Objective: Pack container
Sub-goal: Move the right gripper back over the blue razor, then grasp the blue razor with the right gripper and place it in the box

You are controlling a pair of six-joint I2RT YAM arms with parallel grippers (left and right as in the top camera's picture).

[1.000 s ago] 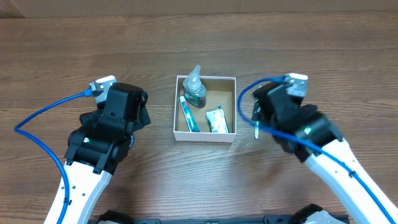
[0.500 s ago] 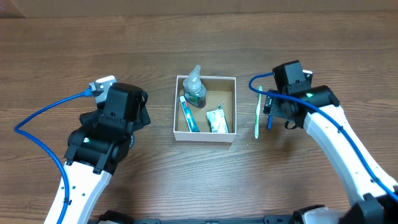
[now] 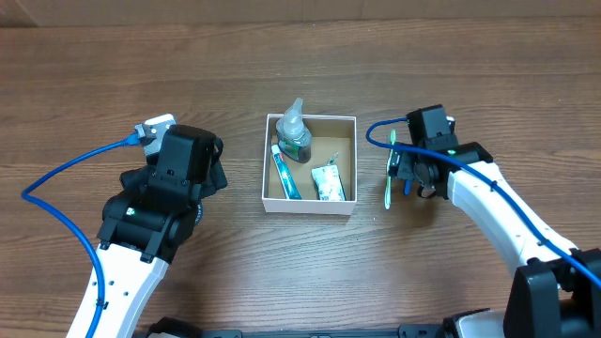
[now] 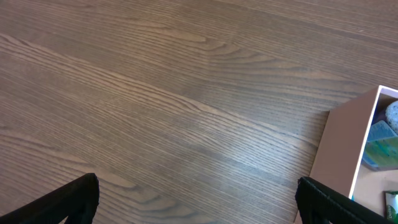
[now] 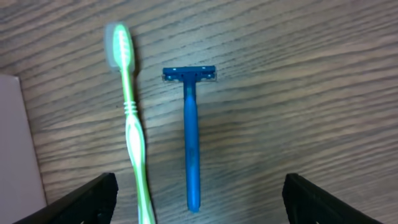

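Table [image 3: 282,56] first: the left gripper [image 4: 197,186] is parked over bare wood on its left side, fingers spread wide and holding nothing. I reckon it's just keeping clear of the work. The right gripper [image 5: 200,183] is spread open and empty too, looking straight down with the razor [image 5: 190,143] handle between its fingers — lined up for a grab, by my guess. The box [image 3: 310,206] sits mid-table and already holds a bottle [image 3: 294,131], a tube [image 3: 284,174] and a sachet [image 3: 327,181]. The toothbrush [image 5: 132,124] lies just right of the box, along its wall, and the razor lies beside it, not touching — neither packed yet.
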